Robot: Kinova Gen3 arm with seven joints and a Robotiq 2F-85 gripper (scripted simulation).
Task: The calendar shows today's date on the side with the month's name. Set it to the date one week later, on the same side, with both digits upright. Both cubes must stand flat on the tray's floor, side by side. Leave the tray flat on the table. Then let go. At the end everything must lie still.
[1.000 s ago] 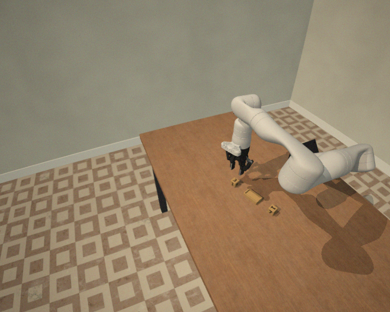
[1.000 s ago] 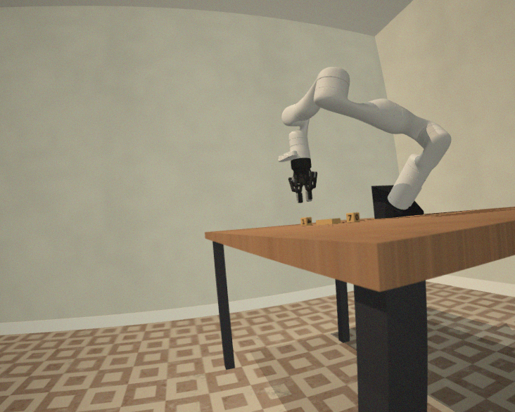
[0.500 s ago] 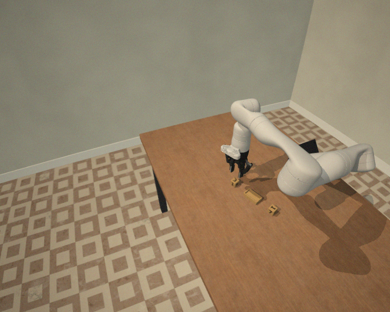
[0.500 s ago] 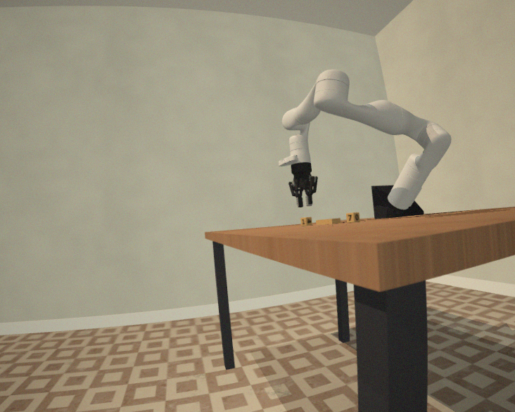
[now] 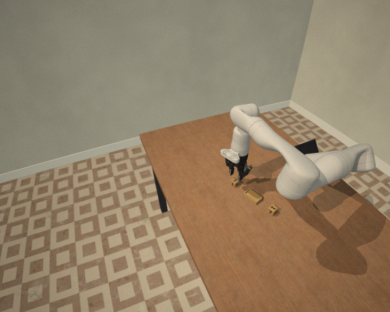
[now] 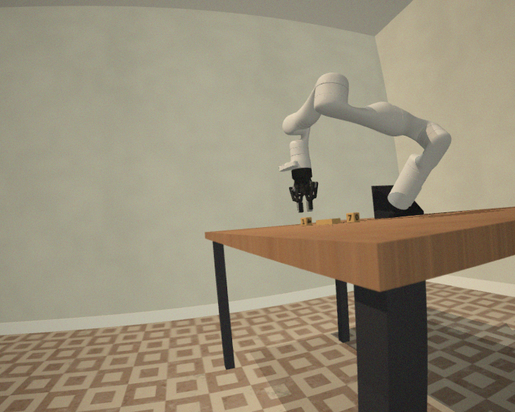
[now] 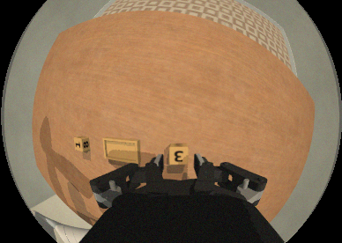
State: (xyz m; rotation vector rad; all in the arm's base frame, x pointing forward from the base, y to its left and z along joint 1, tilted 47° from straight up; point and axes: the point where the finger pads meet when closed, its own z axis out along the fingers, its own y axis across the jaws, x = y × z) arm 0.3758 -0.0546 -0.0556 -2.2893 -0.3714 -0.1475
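Observation:
Three small wooden parts lie apart on the brown table. The empty tray [image 5: 253, 196] lies flat in the middle. One number cube [image 5: 235, 182] stands on the table to its left, and a second cube [image 5: 273, 210] to its right. My gripper [image 5: 237, 173] hangs a short way above the left cube, fingers pointing down, half open and empty. In the wrist view this cube [image 7: 177, 154] shows a 3 on top, between my fingertips and below them. The tray [image 7: 122, 150] and the other cube [image 7: 82, 145] lie to its left. The side view shows the gap between the gripper [image 6: 304, 206] and the cube [image 6: 306, 221].
The arm's black base block [image 5: 306, 147] stands at the table's far right edge. The table's left edge [image 5: 161, 187] runs near the parts, with a checkered floor below. The arm's elbow [image 5: 298, 181] hangs over the table right of the tray.

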